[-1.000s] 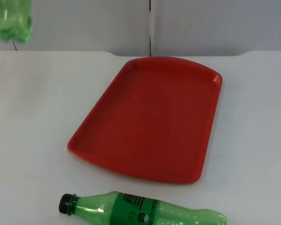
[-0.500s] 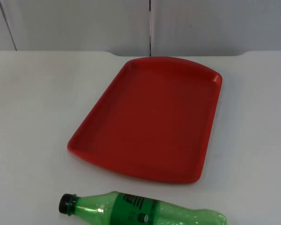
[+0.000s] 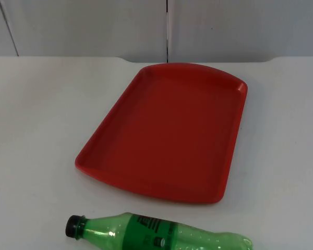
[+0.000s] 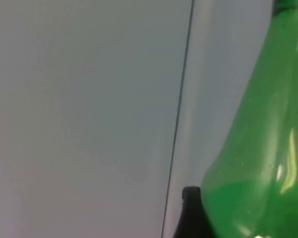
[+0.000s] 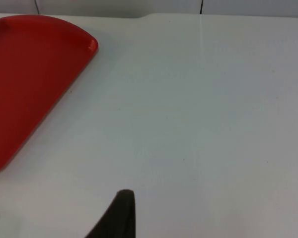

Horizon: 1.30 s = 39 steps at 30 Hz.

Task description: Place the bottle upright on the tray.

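Red tray — rectangular, rounded corners, low raised rim, nothing on it, set askew on white table; one rounded corner seen from right wrist view. Green bottle — clear green plastic, black cap, darker green label band around middle, lying on its side on table just beside tray's near rim, not touching, cap pointing left, base to right. Second green bottle close in left wrist view, against black fingertip, grey wall behind.
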{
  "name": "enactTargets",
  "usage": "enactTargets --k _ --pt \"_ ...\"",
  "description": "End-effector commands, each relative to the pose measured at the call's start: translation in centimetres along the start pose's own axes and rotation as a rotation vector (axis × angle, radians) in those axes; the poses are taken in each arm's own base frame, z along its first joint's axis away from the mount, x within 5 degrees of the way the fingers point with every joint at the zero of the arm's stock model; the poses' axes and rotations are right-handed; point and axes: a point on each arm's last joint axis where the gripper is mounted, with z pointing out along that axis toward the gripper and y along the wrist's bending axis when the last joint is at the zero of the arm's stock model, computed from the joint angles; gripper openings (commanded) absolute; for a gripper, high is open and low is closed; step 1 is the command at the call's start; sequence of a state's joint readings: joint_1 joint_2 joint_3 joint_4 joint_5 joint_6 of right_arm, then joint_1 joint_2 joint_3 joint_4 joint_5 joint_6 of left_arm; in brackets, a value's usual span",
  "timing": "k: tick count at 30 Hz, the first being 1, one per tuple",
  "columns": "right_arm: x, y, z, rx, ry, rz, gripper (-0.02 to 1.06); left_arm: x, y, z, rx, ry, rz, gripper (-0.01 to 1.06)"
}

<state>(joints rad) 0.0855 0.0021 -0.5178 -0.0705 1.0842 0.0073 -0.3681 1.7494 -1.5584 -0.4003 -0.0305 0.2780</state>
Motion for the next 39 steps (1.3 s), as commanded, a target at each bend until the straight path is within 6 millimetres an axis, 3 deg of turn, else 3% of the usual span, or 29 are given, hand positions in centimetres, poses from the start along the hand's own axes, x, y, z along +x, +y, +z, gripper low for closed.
enactTargets --k 1,12,17,21,26,39 --pt "0.0 0.0 0.0 0.003 -0.009 0.007 1.05 0.9 0.1 1.2 -0.024 -0.051 -0.009 0.0" --pt "0.0 0.0 0.0 0.003 -0.009 0.007 1.05 6.0 0.9 5.2 -0.051 -0.101 0.141 0.0" --pt "0.0 0.0 0.0 0.003 -0.009 0.007 1.05 8.5 0.2 6.6 0.053 -0.117 0.228 0.0" --pt "0.0 0.0 0.0 0.003 -0.009 0.007 1.05 11.2 -0.7 7.6 0.25 -0.192 0.334 0.0" --pt "0.0 0.0 0.0 0.003 -0.009 0.007 1.05 13.5 -0.4 8.4 0.314 -0.217 0.261 0.0" --pt "0.0 0.0 0.0 0.003 -0.009 0.007 1.05 19.5 1.5 10.2 0.271 -0.183 0.114 0.0"
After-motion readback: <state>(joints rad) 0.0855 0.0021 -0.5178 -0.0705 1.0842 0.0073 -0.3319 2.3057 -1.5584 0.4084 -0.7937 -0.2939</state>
